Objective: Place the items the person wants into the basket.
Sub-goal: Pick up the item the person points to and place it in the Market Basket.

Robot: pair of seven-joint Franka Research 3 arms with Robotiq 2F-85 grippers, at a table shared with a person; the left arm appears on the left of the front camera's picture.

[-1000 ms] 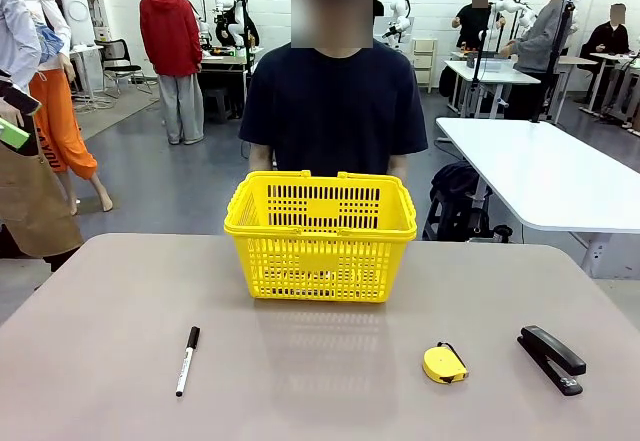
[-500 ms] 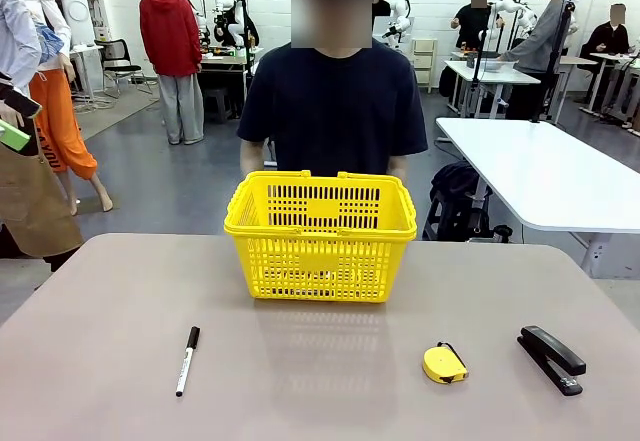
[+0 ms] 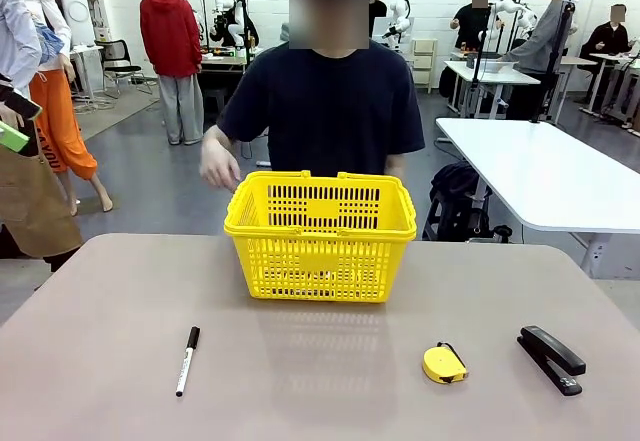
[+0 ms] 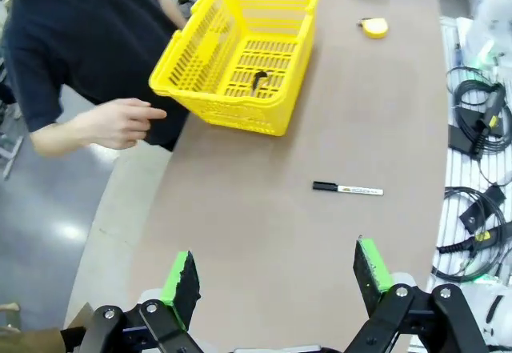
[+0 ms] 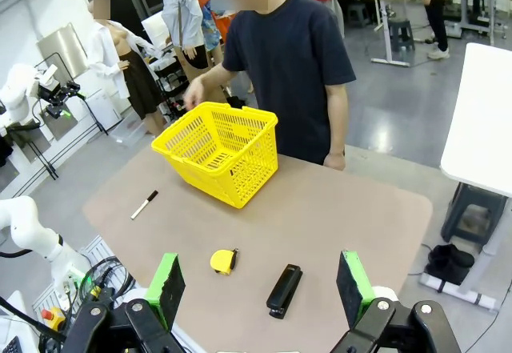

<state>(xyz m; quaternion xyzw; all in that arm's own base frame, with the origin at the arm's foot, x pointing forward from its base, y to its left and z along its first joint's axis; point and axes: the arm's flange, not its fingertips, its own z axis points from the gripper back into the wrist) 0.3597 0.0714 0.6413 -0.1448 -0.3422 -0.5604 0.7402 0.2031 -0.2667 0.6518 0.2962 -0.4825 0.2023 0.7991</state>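
My left fingers [image 4: 181,279] and right fingers [image 5: 166,282] hang released, spread wide above the beige counter [image 3: 330,381]. On it are one marker [image 3: 187,360] near-left, one yellow basket [image 3: 320,233] far-middle holding one dark item [image 4: 258,79], one tape measure [image 3: 444,364] and one stapler [image 3: 551,358]. The person's hand [image 3: 217,167] hovers beside the basket's rim, with a grey-floored workshop beyond.

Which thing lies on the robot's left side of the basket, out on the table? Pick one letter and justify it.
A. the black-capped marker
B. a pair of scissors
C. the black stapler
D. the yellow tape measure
A: the marker lies left of the basket, while the tape measure and the stapler lie to its right.
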